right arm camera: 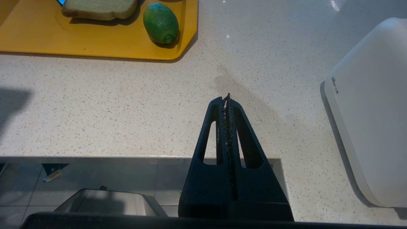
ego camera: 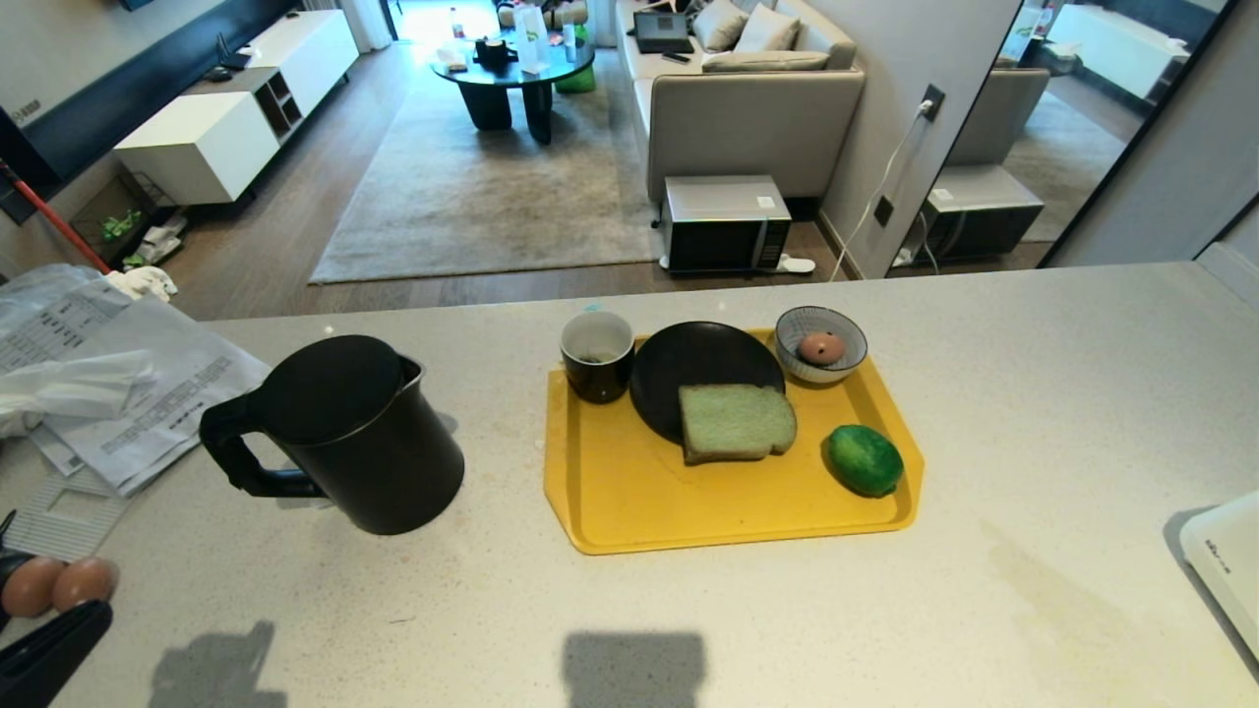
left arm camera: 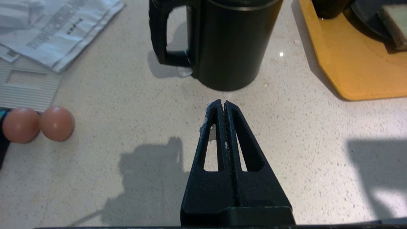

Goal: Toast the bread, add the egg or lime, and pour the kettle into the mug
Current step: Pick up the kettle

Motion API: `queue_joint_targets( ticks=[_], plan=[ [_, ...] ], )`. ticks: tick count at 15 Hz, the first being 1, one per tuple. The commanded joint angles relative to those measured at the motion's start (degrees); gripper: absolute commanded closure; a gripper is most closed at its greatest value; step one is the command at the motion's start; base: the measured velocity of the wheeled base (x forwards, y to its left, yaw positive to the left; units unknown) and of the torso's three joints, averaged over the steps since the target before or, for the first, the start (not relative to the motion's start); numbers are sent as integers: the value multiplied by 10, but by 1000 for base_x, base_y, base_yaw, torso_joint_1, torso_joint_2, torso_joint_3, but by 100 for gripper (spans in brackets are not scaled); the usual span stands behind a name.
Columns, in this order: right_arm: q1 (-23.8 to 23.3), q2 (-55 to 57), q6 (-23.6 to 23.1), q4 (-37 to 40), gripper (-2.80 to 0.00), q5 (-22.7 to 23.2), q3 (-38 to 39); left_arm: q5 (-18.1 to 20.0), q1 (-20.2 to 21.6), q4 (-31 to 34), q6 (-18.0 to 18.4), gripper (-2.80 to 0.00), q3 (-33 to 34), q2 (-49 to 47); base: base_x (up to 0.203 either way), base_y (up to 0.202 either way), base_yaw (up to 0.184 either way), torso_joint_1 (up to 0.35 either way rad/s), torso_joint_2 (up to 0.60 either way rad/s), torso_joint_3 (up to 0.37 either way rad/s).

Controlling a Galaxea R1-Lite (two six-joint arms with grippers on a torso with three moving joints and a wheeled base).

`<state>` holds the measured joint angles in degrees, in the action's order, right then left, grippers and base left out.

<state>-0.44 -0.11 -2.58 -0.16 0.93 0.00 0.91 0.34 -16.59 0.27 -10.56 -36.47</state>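
My left gripper (left arm camera: 224, 103) is clenched with nothing between its fingers, hovering over bare counter (ego camera: 787, 610) just short of the kettle (ego camera: 339, 438); from the head only a dark corner of that arm shows at the lower left edge. The kettle stands upright, left of the yellow tray (ego camera: 689, 501), handle turned toward the papers (ego camera: 108, 379); my left wrist view cuts off its lid and top. Two brown eggs (left arm camera: 38, 124) lie touching each other near the counter's left edge, partly cut off in the head view. On the tray: mug (ego camera: 596, 356) at the far left corner, its contents too dark to make out; black plate (ego camera: 703, 369) beside it; bread (ego camera: 736, 423) lying half on the plate, half on the tray; lime (ego camera: 865, 459) near the right rim; striped bowl (ego camera: 821, 344) with a pinkish egg-like item (ego camera: 820, 347) at the far right. My right gripper (right arm camera: 227, 97) is also pressed shut and empty, over the counter's near edge, outside the head view. A white appliance (right arm camera: 372, 108) sits to the right, cropped in both views.
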Motion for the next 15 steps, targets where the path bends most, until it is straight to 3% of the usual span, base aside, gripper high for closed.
queue_joint_targets(
  ticks=[1,6,7,15],
  plan=[
    [0,1,-1,0,0,0,0,6,16,-7,1,0,17,2,0,0,0,0,0,0],
    [0,1,-1,0,0,0,0,9,52,-89,-1,0,27,-124,0,0,0,0,0,0],
    [0,1,-1,0,0,0,0,10,59,-117,2,-280,34,-153,0,0,0,0,0,0],
    [0,1,-1,0,0,0,0,39,78,-318,4,-280,101,-296,0,0,0,0,0,0]
  ],
)
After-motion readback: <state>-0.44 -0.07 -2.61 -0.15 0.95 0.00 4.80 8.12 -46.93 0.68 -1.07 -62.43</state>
